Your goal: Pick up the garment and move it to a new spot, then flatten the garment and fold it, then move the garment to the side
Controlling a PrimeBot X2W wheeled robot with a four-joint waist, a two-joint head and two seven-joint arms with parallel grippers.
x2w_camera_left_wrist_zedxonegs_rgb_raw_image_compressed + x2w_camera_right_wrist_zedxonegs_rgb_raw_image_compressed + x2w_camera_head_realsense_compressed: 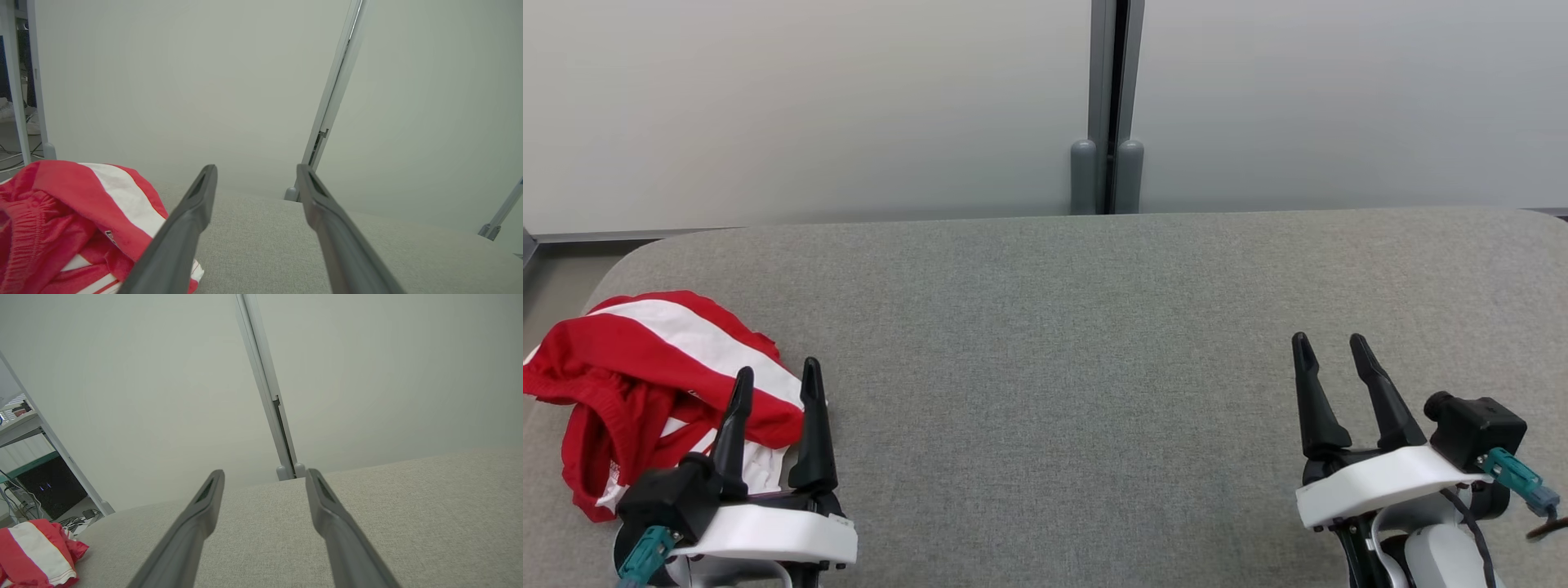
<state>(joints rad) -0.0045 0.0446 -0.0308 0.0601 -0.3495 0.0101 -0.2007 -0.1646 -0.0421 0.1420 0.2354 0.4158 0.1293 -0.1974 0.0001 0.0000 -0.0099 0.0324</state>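
Nearest, at the lower left of the head view, my left gripper [777, 367] has its two dark fingers spread apart with nothing between them. At the lower right my right gripper [1329, 339] is likewise spread and holds nothing. Each wrist carries a black camera block with a teal connector [1515, 474].

The garment [645, 359], red with broad white stripes, lies crumpled in a heap at the left end of the grey fabric table [1045, 327], just beside my left gripper and well apart from my right. Whether my left fingers touch the cloth, I cannot tell. In the left wrist view a small label [110, 237] shows on a red fold; its marking is too small to read.

Beyond the table's far edge stand pale wall panels [809, 106], joined by a grey post [1107, 106].
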